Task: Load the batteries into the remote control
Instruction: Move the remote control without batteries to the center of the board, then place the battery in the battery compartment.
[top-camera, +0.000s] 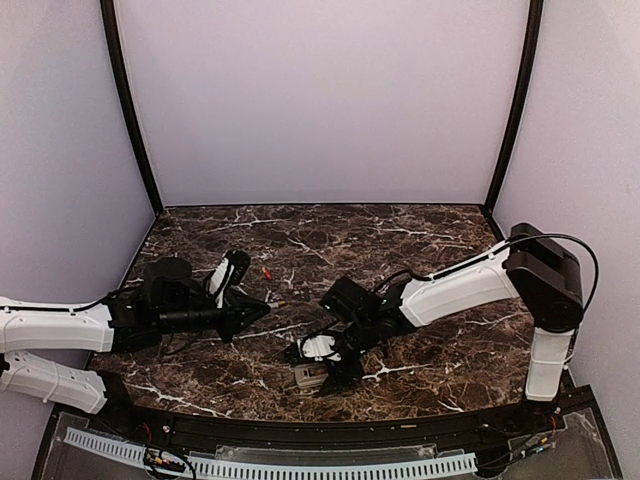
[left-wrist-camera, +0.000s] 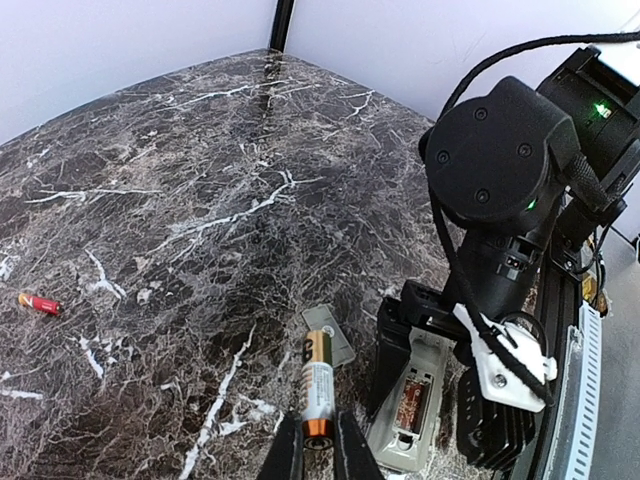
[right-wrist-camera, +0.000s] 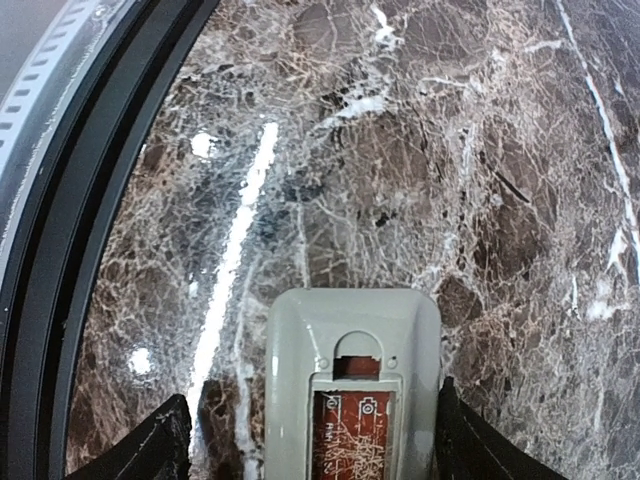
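Observation:
The remote control (right-wrist-camera: 350, 340) lies back up on the marble, its battery bay (left-wrist-camera: 412, 398) uncovered and showing a reddish board. My right gripper (right-wrist-camera: 315, 445) straddles it, open: marble shows between the left finger (right-wrist-camera: 150, 445) and the remote, and the right finger (right-wrist-camera: 480, 440) sits at its edge. My left gripper (left-wrist-camera: 318, 442) is shut on the copper end of a white-and-gold battery (left-wrist-camera: 317, 385), which points right, behind and left of the remote. A second, red battery (left-wrist-camera: 38, 303) lies further back, behind the held one. In the top view the left gripper (top-camera: 255, 310) is up and left of the right gripper (top-camera: 318, 372).
A small flat grey cover piece (left-wrist-camera: 330, 335) lies on the marble between the held battery and the remote. The right arm's black wrist (left-wrist-camera: 500, 160) looms over the remote. The table's black front rail (right-wrist-camera: 90, 200) runs close beside the remote.

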